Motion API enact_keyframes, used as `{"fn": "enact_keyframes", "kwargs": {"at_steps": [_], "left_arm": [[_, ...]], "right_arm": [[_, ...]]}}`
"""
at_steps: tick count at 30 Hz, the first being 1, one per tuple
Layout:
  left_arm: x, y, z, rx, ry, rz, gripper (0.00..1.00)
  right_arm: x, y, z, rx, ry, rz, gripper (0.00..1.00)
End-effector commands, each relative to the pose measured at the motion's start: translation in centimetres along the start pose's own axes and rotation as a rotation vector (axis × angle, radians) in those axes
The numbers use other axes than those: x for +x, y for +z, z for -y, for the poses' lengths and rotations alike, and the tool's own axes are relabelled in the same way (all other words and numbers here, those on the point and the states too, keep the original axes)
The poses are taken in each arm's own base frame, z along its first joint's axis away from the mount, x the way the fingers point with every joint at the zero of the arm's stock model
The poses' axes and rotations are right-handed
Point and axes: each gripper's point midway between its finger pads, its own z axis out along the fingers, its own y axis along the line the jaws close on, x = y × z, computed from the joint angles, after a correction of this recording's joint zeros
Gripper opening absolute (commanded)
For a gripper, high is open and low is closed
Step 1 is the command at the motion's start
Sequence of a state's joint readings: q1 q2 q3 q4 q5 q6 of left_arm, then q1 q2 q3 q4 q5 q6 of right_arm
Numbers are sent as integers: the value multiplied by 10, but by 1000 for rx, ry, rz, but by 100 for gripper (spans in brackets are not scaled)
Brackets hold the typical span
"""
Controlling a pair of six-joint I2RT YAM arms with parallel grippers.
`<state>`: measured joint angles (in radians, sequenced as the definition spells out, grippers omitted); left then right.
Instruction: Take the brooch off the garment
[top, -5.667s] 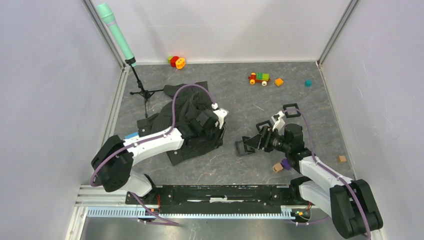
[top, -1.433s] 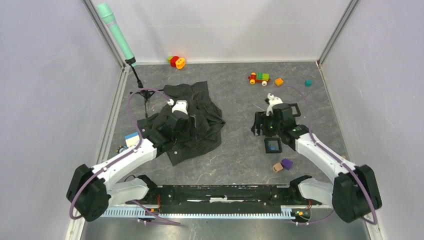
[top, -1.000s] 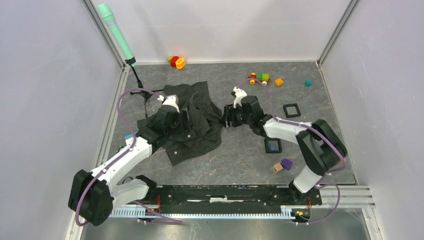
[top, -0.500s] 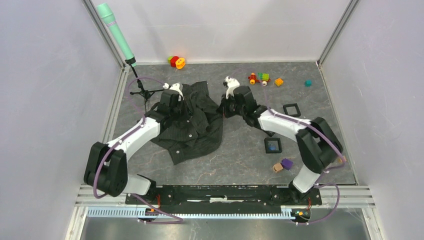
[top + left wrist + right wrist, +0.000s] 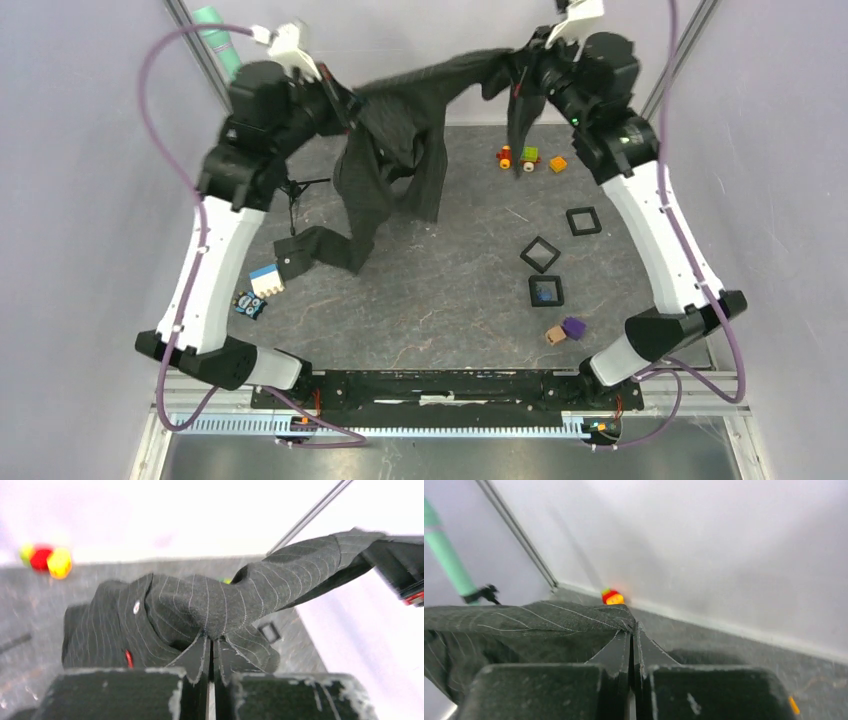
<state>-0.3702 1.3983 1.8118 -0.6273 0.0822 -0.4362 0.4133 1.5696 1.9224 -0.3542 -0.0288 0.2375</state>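
From above, a purple cube [image 5: 573, 327] sits nearest the desk's [image 5: 440, 300] front edge, well right of the garment [image 5: 395, 140]. Just behind the cube, the brooch [image 5: 543, 292] lies inside a black square frame [image 5: 531, 292], off the garment. Neither wrist camera shows it. A second frame [image 5: 530, 247] and a third frame [image 5: 570, 221] lie farther back, also right of the garment.

A broad grey stretch of desk separates them from the garment's trailing end, which touches down beside a blue-and-white block [image 5: 265, 278]. The rest hangs in the air, stretched between both raised arms near the back wall.

The left wrist view shows the left jaws clenched on a fold, plus a white button [image 5: 136, 607] and a red tag [image 5: 129, 658]. The right wrist view shows the right jaws pinched on another fold. Beyond the garment, a red-and-yellow toy [image 5: 612, 597] sits at the wall's foot, hidden from above.
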Motion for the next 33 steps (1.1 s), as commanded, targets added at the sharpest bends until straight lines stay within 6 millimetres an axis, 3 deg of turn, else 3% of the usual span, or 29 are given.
{"fn": "enact_keyframes", "kwargs": {"at_steps": [1, 4, 7, 9, 11, 14, 17, 22, 24, 26, 28, 30, 32, 33], "left_arm": [[-36, -50, 1, -69, 118, -15, 2], [-42, -70, 2, -81, 150, -17, 2], [-21, -76, 10, -12, 145, -79, 2], [-4, -79, 22, 73, 129, -138, 2], [6, -84, 42, 192, 108, -180, 2], [2, -88, 69, 337, 76, -177, 2], [-16, -66, 66, 307, 65, -150, 2], [-52, -3, 23, 185, -4, -123, 2], [-71, 3, 21, 216, -33, -78, 2], [-76, -3, 35, 302, -44, -71, 2], [-60, -8, 49, 401, -94, -131, 2], [-22, -11, 53, 423, -107, -231, 2], [35, -13, 49, 369, -66, -332, 2], [70, -13, 38, 313, -48, -390, 2]], "right_arm": [[-69, -51, -7, 4, -31, 120, 0], [-57, -63, -16, -52, -24, 97, 0], [-33, -72, -26, -121, 0, 64, 0], [-30, -79, -31, -149, 8, 71, 0], [-39, -87, -30, -138, 10, 96, 0], [-66, -91, -25, -91, 2, 155, 0], [-77, -78, -20, -60, 0, 166, 0], [-60, -39, -28, -118, 43, 135, 0], [-58, -33, -31, -141, 56, 137, 0], [-60, -34, -30, -137, 56, 144, 0], [-54, -39, -27, -124, 44, 131, 0], [-32, -47, -15, -71, 48, 78, 0], [15, -55, -4, -22, 76, -42, 0], [47, -60, 0, -12, 95, -121, 0]]}}
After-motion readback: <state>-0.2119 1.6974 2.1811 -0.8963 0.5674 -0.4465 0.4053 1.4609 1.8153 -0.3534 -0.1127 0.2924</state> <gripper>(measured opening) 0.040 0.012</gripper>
